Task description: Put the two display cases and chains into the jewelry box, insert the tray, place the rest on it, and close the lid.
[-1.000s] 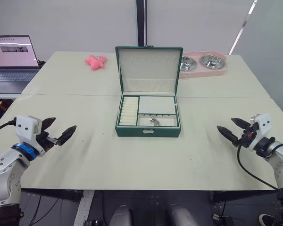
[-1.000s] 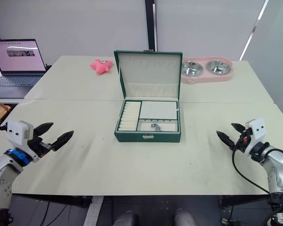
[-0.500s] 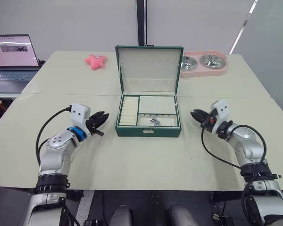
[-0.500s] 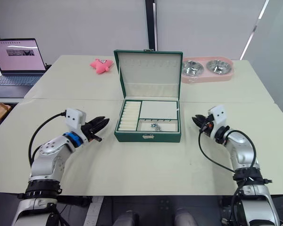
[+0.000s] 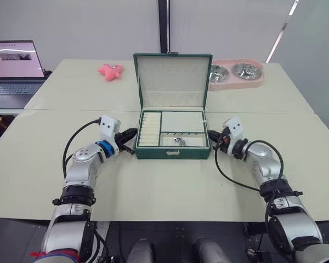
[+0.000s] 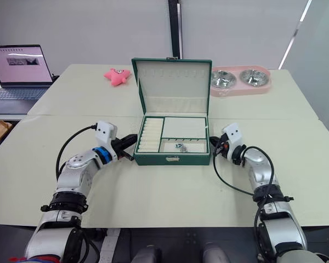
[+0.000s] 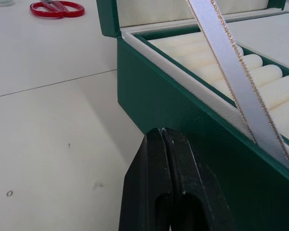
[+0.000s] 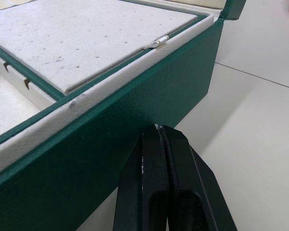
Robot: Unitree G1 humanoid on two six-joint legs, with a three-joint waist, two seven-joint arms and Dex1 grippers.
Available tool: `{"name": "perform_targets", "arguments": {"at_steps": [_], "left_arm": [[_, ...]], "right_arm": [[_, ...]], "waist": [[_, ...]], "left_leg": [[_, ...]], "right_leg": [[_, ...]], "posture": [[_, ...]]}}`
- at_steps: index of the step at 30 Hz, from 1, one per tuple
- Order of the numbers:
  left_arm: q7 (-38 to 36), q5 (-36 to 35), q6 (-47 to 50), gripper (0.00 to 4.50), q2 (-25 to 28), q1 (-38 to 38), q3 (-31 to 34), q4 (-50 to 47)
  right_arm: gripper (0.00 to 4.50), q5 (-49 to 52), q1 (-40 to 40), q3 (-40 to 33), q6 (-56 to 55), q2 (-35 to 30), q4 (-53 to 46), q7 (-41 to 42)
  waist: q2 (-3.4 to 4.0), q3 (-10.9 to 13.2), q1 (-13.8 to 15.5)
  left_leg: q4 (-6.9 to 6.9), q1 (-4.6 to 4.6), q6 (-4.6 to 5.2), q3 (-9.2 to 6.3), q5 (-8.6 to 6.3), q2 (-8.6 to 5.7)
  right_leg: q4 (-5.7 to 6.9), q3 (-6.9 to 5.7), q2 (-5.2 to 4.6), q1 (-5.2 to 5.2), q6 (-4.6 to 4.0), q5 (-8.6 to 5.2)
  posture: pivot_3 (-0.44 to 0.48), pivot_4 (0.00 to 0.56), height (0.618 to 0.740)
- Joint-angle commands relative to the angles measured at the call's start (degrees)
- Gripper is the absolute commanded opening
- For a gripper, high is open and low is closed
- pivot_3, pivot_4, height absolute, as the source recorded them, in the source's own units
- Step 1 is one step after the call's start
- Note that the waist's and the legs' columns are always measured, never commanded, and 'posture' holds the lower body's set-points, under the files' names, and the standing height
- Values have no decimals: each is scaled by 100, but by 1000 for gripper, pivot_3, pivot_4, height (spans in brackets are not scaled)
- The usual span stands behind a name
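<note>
Both arms have swung inward, left gripper (image 5: 129,133) and right gripper (image 5: 213,135) pressed together, flanking the jewelry box (image 5: 172,153), lid (image 5: 172,81) unclosed.

We can read no text, label or number anywhere (the open grey laptop's screen (image 5: 12,56) shows lines too small to read).

Both pincers hemmed against the box walls

The left gripper (image 7: 164,139), fingers pressed together, has the jewelry box (image 5: 172,153) wall directly ahead of its tips (a silver ribbon (image 7: 231,72) slants above), with bare table (image 5: 153,186) open on its outer side and behind. The right gripper (image 8: 160,137), likewise closed, meets the opposite wall; open tabletop lies outward of it. The upright lid (image 5: 172,79) blocks passage beyond the box.
</note>
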Motion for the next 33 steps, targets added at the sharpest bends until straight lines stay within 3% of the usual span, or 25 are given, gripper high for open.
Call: {"name": "perform_targets", "arguments": {"at_steps": [1,9,16,33], "left_arm": [[-187,-57,30,0,-132,-95,-111,-151],[-297,-38,52,0,-190,-36,-106,-178],[-531,-144,292,0,-204,340,-202,-654],[-311,-640,1568,0,-114,2306,-222,-3505]], "right_arm": [[22,23,-148,12,-133,114,-164,85],[22,90,-19,48,-21,119,-376,260],[22,328,435,140,535,103,-1292,612],[22,793,2198,144,2093,-114,-4152,425]], "waist": [[0,0,1],[0,0,2],[2,-1,1],[2,-2,9]], "left_leg": [[0,0,0,0,0,0],[0,-1,0,0,0,-1],[-2,-1,0,0,0,0],[-6,3,23,-4,-13,1]], "right_leg": [[0,0,0,0,0,0],[0,0,-1,0,0,0],[-1,-1,-2,0,0,0],[-5,2,0,6,1,0]], "posture": [[0,150,740],[0,150,740],[0,150,740],[0,150,740]]}}
